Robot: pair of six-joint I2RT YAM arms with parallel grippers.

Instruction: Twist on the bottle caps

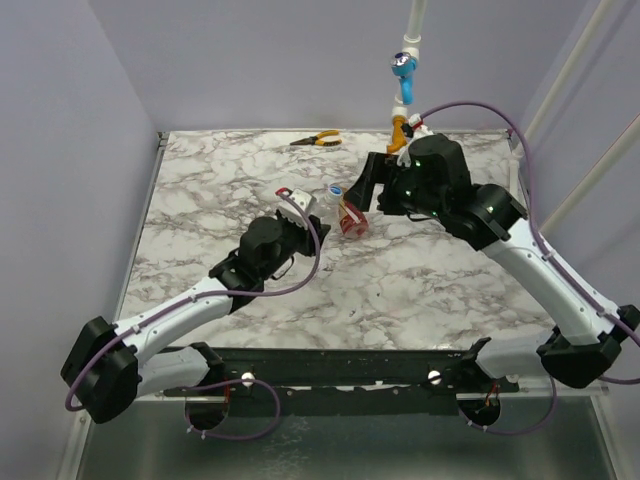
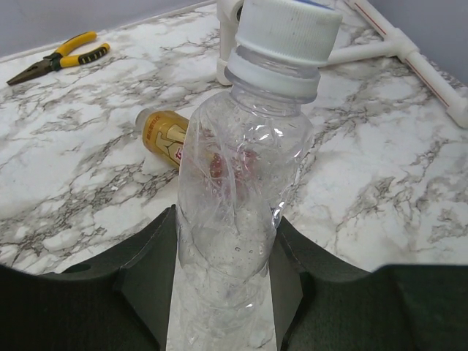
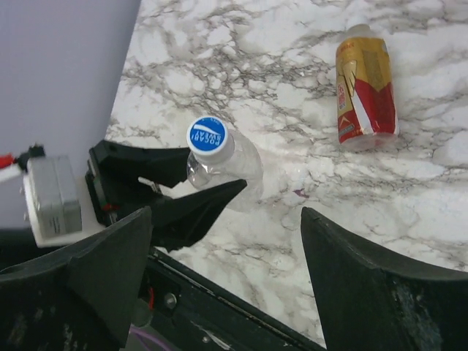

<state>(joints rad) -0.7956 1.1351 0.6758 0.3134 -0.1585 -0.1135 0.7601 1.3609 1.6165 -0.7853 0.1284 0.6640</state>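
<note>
My left gripper (image 1: 300,218) (image 2: 223,241) is shut on the lower body of a clear empty bottle (image 2: 245,168), held off the table. A white cap with a blue top (image 2: 287,33) sits on its neck, and it shows blue in the top view (image 1: 335,189) and right wrist view (image 3: 207,136). The small bottle with the red label (image 1: 352,219) (image 3: 365,91) (image 2: 167,135) lies on its side on the marble just beyond; I cannot tell whether it has a cap. My right gripper (image 1: 358,198) (image 3: 227,256) is open and empty, close above and beside the capped bottle.
Yellow-handled pliers (image 1: 318,140) (image 2: 62,58) lie at the table's back. A light-blue valve handle with an orange fitting (image 1: 403,70) hangs on a white pipe at the back right. White pipe framing (image 2: 398,45) runs along the table's right edge.
</note>
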